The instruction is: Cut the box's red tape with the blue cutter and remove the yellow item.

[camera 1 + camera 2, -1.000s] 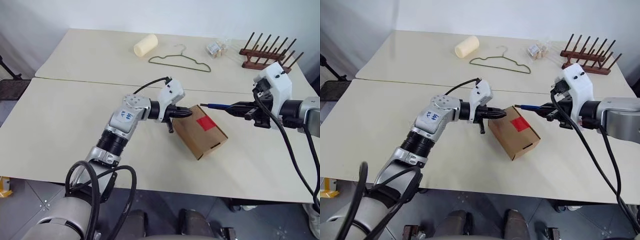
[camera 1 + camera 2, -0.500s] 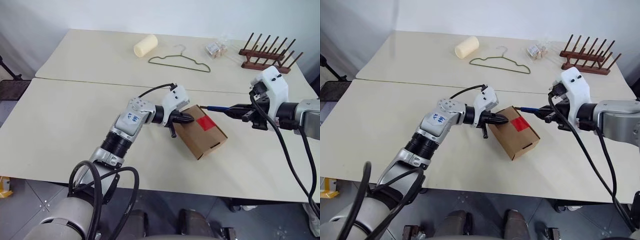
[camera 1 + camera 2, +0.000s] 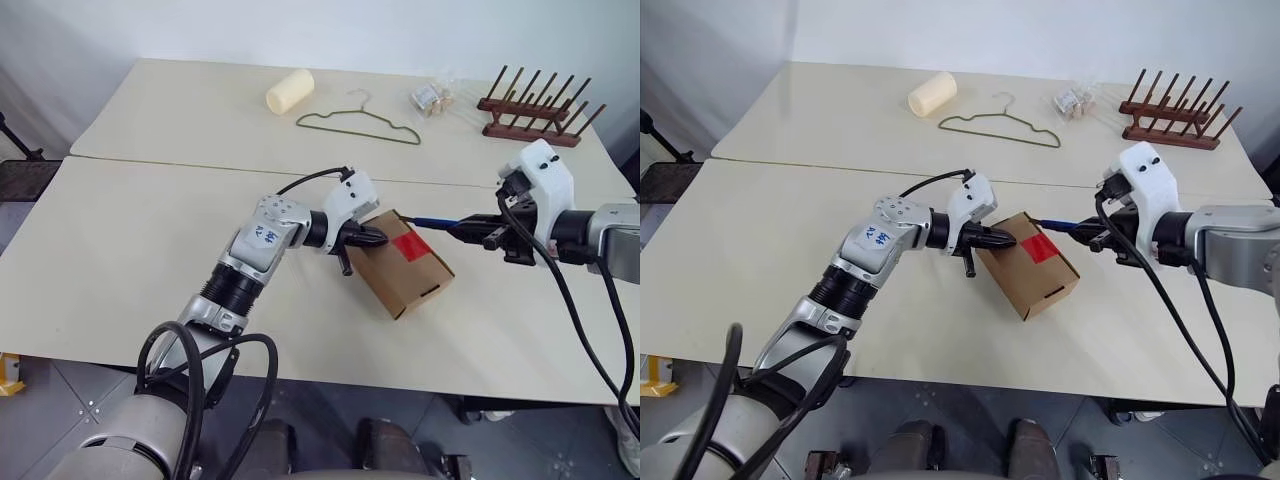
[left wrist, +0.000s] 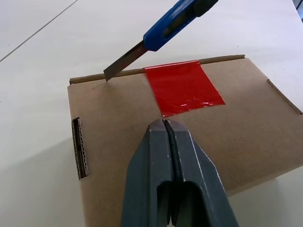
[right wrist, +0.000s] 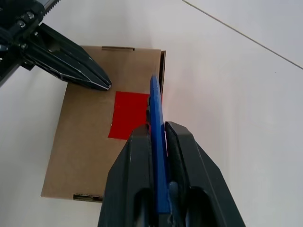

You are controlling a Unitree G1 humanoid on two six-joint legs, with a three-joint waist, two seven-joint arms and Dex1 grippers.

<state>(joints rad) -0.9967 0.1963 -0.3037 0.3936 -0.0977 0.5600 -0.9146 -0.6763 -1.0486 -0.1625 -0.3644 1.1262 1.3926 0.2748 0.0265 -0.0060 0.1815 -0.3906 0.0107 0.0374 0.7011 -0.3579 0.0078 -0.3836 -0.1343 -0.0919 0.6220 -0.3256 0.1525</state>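
Brown cardboard box (image 3: 403, 263) lying flat on the near table (image 3: 120, 250), red tape (image 4: 183, 88) square still whole over the lid seam. Left gripper (image 4: 164, 124) with fingers pressed shut, tips resting on the lid just beside the tape, apparently pinning the carton down. Right gripper (image 5: 158, 135) clamped around the blue cutter (image 4: 168, 29), blade out, its tip at the lid's far edge next to the tape's corner. Judged to be the start of the cutting step: blade placed, no cut yet. Next: draw the blade along the seam through the tape while keeping the box braced, then lift the flap. Yellow item presumably still inside.
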